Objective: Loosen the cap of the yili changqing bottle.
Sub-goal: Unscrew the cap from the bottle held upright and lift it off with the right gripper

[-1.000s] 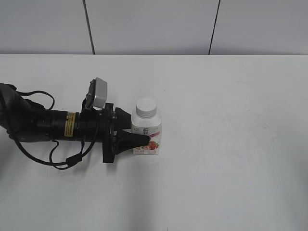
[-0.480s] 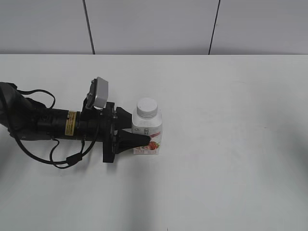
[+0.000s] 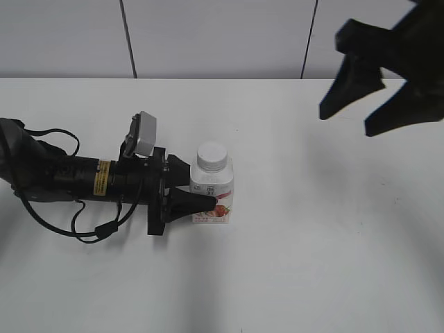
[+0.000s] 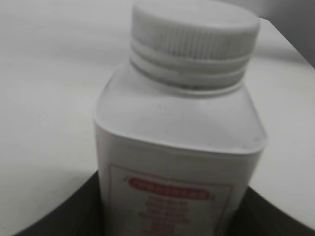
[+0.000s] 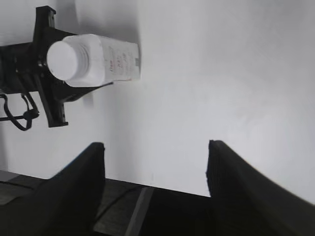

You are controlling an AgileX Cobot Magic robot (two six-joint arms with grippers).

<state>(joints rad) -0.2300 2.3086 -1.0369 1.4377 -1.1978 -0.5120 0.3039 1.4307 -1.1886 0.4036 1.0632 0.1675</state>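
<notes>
The yili changqing bottle (image 3: 213, 195) stands upright on the white table, white with a red-pink strawberry label; it also shows in the left wrist view (image 4: 177, 162) and the right wrist view (image 5: 110, 61). Its white screw cap (image 3: 211, 155) sits on the neck, ribbed in the left wrist view (image 4: 194, 34) and seen end-on in the right wrist view (image 5: 64, 58). My left gripper (image 3: 198, 192) lies low on the table and is shut on the bottle's lower body, one finger on each side. My right gripper (image 3: 347, 111) (image 5: 155, 152) hangs high at the upper right, open and empty, far from the bottle.
The white table (image 3: 333, 229) stretches to the right of the bottle. A grey panelled wall (image 3: 222, 38) runs behind its far edge. The left arm's black body and cables (image 3: 62, 184) lie along the table's left side.
My right gripper has come into view at the upper right; it was out of sight before. The left gripper and bottle have not moved.
</notes>
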